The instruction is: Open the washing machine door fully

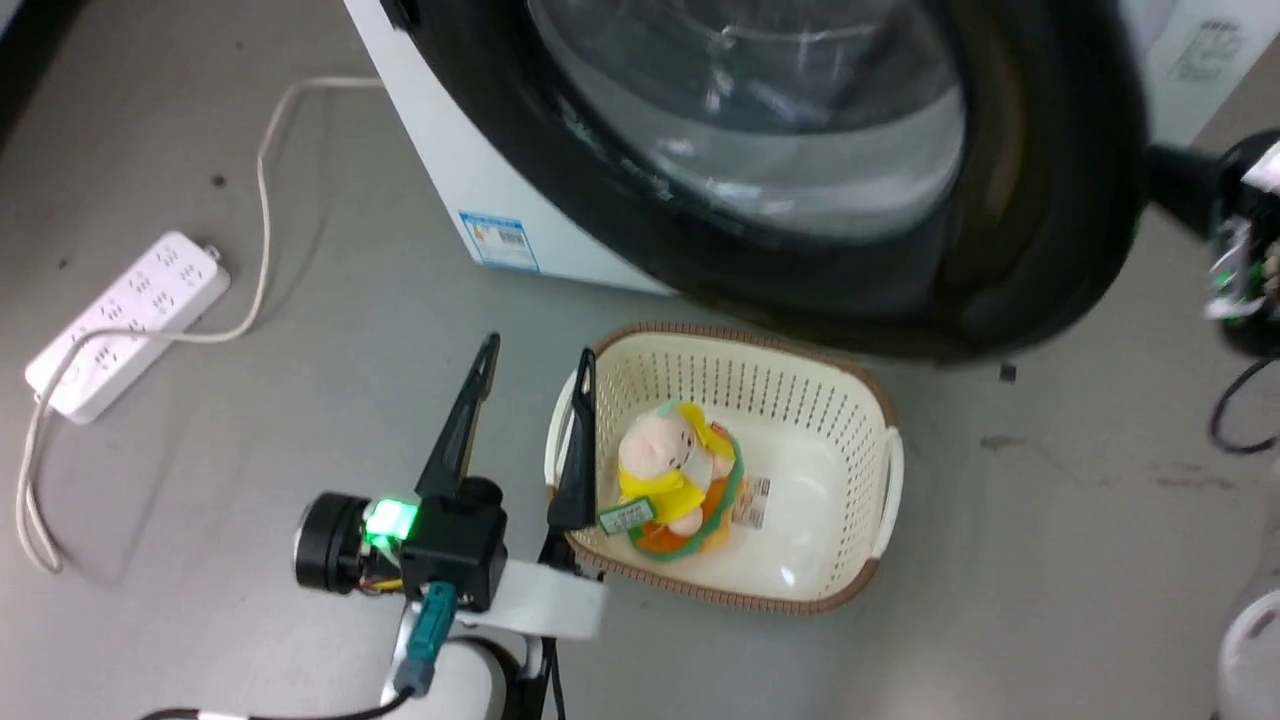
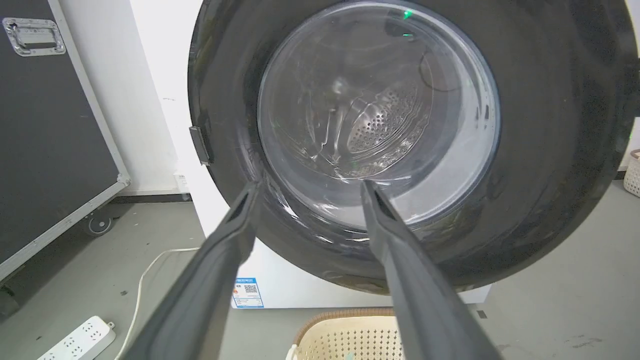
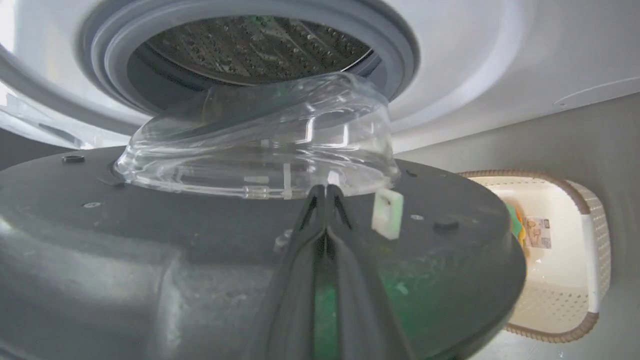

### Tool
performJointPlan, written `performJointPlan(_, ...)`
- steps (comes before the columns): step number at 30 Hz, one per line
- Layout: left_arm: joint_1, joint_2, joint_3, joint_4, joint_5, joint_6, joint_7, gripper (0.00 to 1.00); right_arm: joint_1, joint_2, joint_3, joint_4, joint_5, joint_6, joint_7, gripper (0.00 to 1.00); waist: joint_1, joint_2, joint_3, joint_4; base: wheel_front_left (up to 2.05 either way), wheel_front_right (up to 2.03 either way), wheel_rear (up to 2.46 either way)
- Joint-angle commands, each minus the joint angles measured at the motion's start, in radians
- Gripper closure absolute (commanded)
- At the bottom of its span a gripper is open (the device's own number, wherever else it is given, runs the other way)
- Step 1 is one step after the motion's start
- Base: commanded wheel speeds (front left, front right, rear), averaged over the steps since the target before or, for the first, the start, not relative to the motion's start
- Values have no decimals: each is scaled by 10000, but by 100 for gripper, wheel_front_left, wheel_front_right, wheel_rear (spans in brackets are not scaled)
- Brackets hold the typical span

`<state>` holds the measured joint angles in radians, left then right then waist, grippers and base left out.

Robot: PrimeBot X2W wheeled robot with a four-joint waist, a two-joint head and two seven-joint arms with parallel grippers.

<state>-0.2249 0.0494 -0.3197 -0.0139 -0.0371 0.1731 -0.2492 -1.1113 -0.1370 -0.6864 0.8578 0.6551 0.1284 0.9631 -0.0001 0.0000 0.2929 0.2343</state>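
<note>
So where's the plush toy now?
Head view, centre: the plush toy lies inside the cream basket, below the washing machine door, right of the left hand.

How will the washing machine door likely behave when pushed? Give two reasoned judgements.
The washing machine door looks rigid and thick, so it likely swings as one piece. Its glossy face and glass bowl seem slippery; shut jaws could slide.

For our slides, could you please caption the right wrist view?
Shut right pincer behind the ajar round glossy black washing machine door, tips at its clear glass bowl.
</note>
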Motion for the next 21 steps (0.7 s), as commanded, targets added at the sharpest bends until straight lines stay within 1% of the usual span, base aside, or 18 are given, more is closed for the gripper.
performJointPlan(1,248,34,-80,96,7,17,-126,0,301,503,-24,-119,363,23,525,100,1,0,-604,-77,0,0,0)
performJointPlan(5,691,99,-61,169,23,-36,-126,0,1306,780,273,-974,805,23,1134,100,1,0,-1211,-242,0,0,0)
performJointPlan(9,1053,183,-39,244,30,-106,-126,0,2270,857,706,-1553,1484,23,1810,100,1,0,-1693,-296,0,0,0)
performJointPlan(11,1210,224,-8,251,32,-124,-126,0,2725,862,1190,-1623,2120,23,1979,100,1,0,-1901,-303,0,0,0)
performJointPlan(14,1446,280,38,247,28,-152,-126,0,3400,864,2102,-1730,3054,23,1956,100,1,0,-2146,-321,0,0,0)
performJointPlan(21,1775,325,171,241,18,-170,-126,0,4817,866,4473,-2062,5240,23,1446,100,1,0,-2449,-256,0,0,0)
